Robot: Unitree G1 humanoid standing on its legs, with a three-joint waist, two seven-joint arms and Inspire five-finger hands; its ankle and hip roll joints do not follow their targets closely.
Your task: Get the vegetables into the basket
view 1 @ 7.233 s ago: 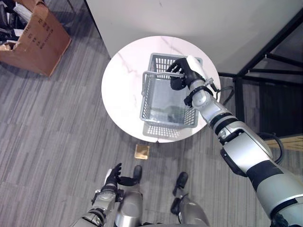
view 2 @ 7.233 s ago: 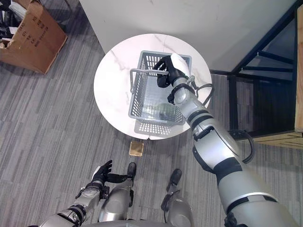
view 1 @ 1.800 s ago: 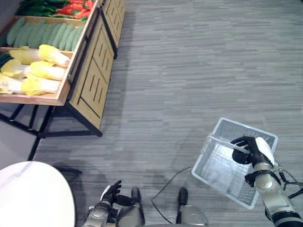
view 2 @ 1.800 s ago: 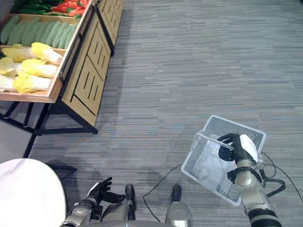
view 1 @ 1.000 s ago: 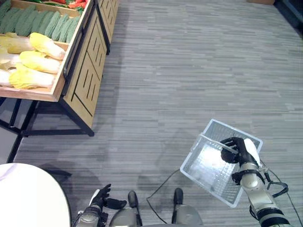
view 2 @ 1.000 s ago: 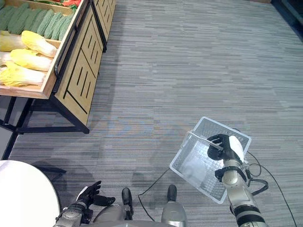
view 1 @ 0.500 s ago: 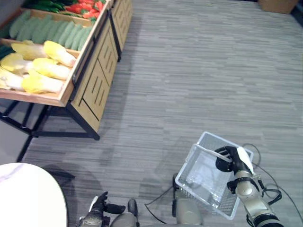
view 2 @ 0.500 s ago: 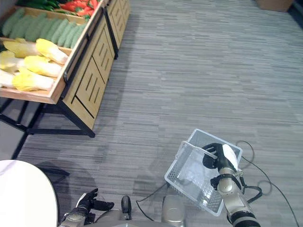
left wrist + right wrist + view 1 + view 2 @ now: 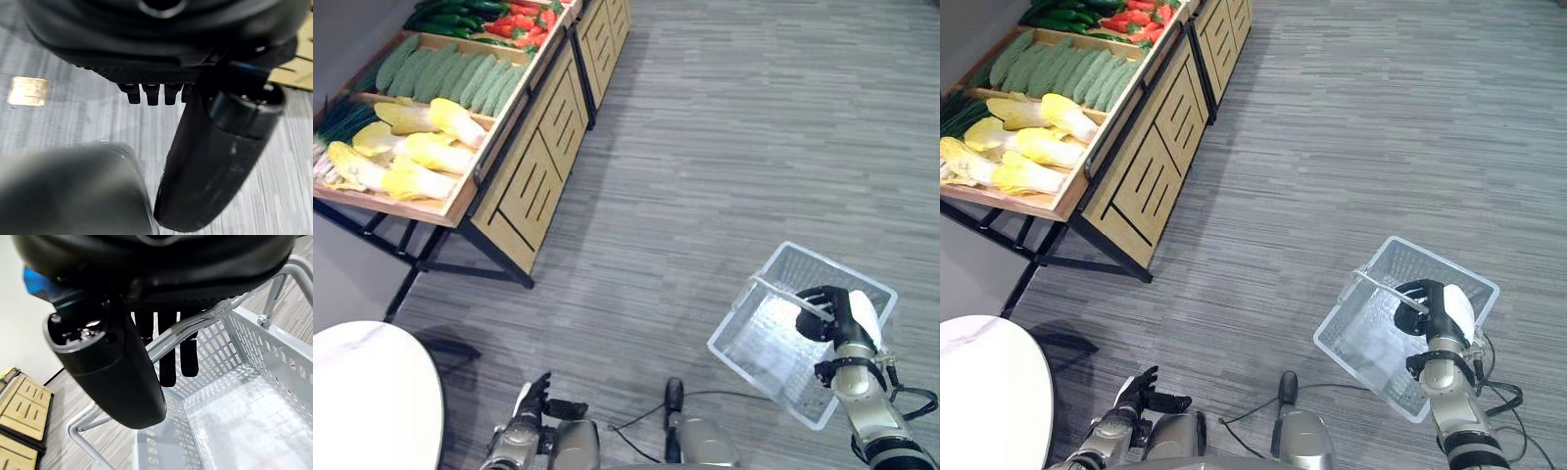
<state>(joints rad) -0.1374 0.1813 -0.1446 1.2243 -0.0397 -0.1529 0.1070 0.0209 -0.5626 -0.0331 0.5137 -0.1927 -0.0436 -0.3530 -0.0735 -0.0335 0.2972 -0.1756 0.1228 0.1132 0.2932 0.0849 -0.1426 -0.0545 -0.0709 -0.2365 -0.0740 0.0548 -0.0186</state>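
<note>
Lower right of the frame, the right hand (image 9: 837, 311) curls round the handle of the empty grey basket (image 9: 773, 338), far from the vegetables (image 9: 406, 147) upper left; left hand (image 9: 529, 416), fingers straight, sits nearer them

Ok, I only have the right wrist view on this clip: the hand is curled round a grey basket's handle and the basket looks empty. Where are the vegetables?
Observer: On a wooden display stand ahead to the robot's left, across open carpet from the basket. Yellow cabbages lie in its nearest tray.
Operator: Anything else on it?
Observer: Long pale green vegetables fill the next tray, with red peppers beyond them.
Operator: And the left hand?
Observer: The left hand hangs low by the robot's side, fingers relaxed, holding nothing.
</note>
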